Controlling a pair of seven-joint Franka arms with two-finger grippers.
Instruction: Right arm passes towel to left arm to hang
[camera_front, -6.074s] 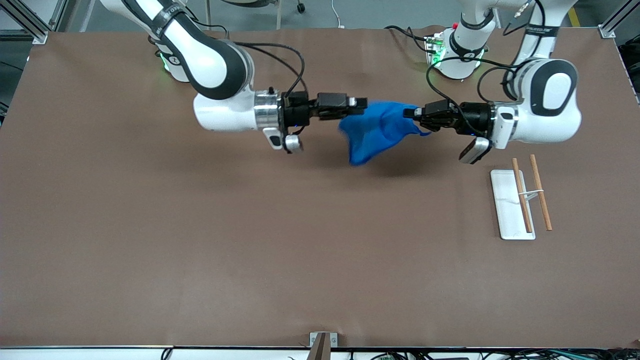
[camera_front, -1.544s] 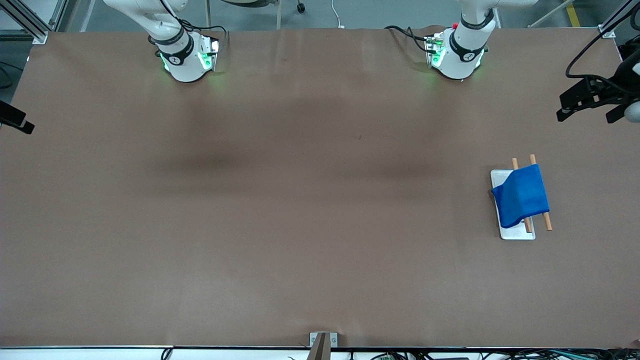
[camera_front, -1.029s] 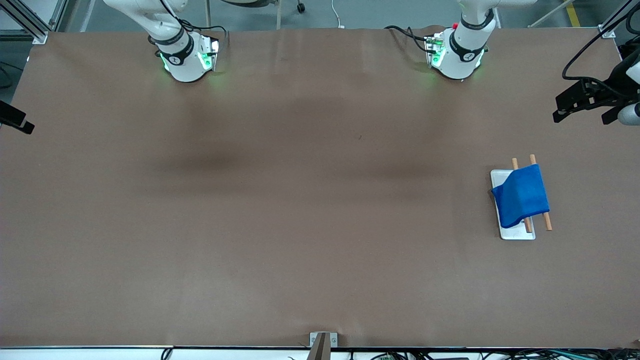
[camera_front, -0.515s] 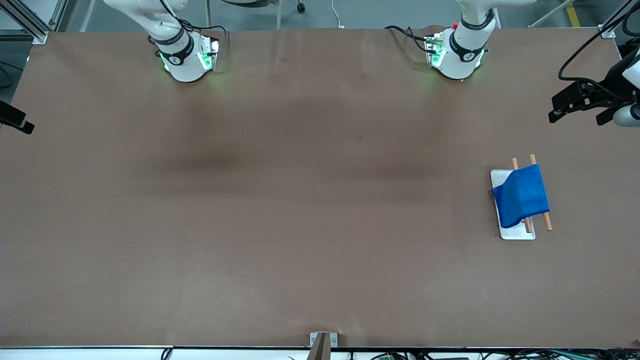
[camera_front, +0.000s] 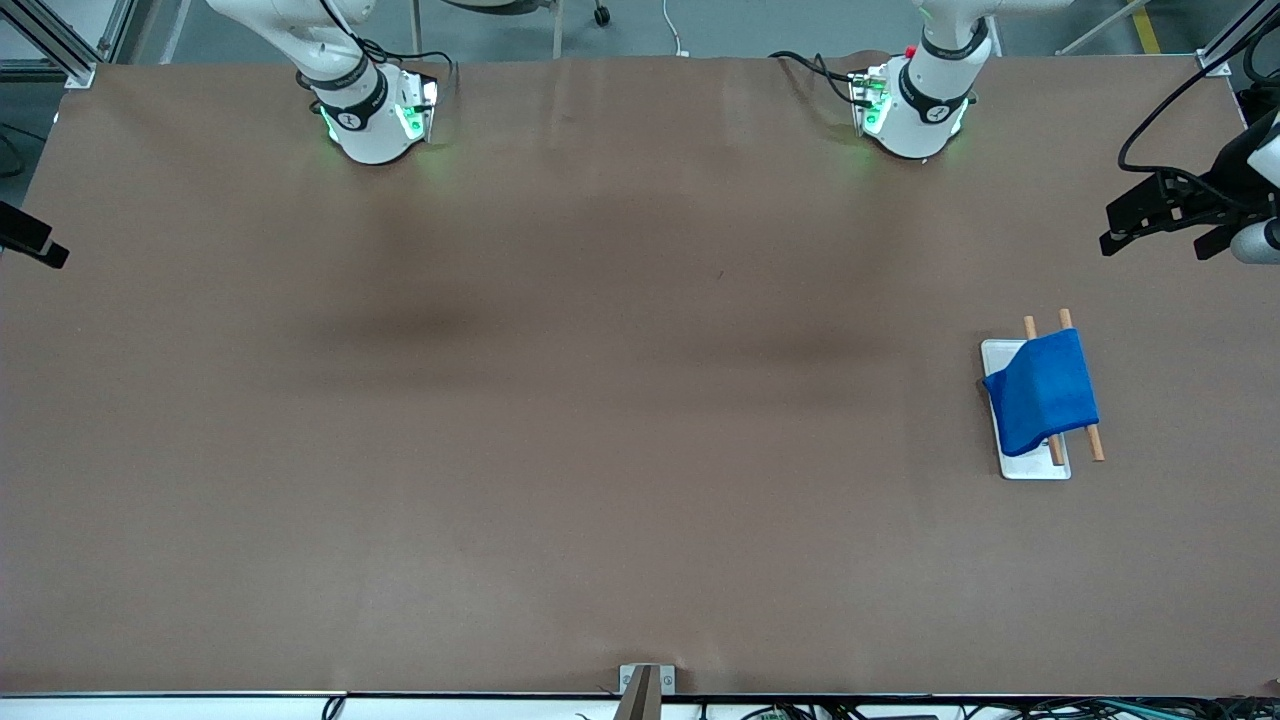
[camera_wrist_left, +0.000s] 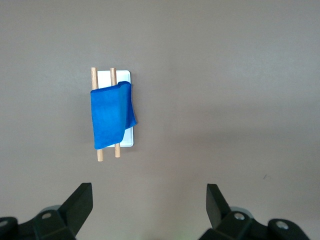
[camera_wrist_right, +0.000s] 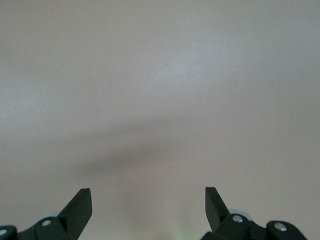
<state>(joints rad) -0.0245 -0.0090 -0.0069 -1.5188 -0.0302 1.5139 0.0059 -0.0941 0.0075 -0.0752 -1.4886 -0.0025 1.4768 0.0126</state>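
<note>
The royal-blue towel (camera_front: 1040, 392) hangs draped over the two wooden rods (camera_front: 1094, 447) of a small rack with a white base (camera_front: 1032, 467), at the left arm's end of the table. It also shows in the left wrist view (camera_wrist_left: 111, 116), over the rods (camera_wrist_left: 100, 154) and base (camera_wrist_left: 124, 78). My left gripper (camera_front: 1115, 232) is open and empty, high over the table edge at that end, apart from the towel; its jaws (camera_wrist_left: 148, 186) stand wide. My right gripper (camera_wrist_right: 147, 190) is open and empty over bare table; only part of it (camera_front: 35, 245) shows at the right arm's end.
The brown table cover (camera_front: 600, 400) is bare apart from the rack. Both arm bases (camera_front: 370, 110) (camera_front: 910, 100) stand along the table edge farthest from the front camera. A small bracket (camera_front: 645, 685) sits at the nearest edge.
Six seconds ago only the left gripper held the towel in the air over mid-table. Now it hangs on the rack and both arms are drawn back. Lately only the left gripper has drifted slightly.
</note>
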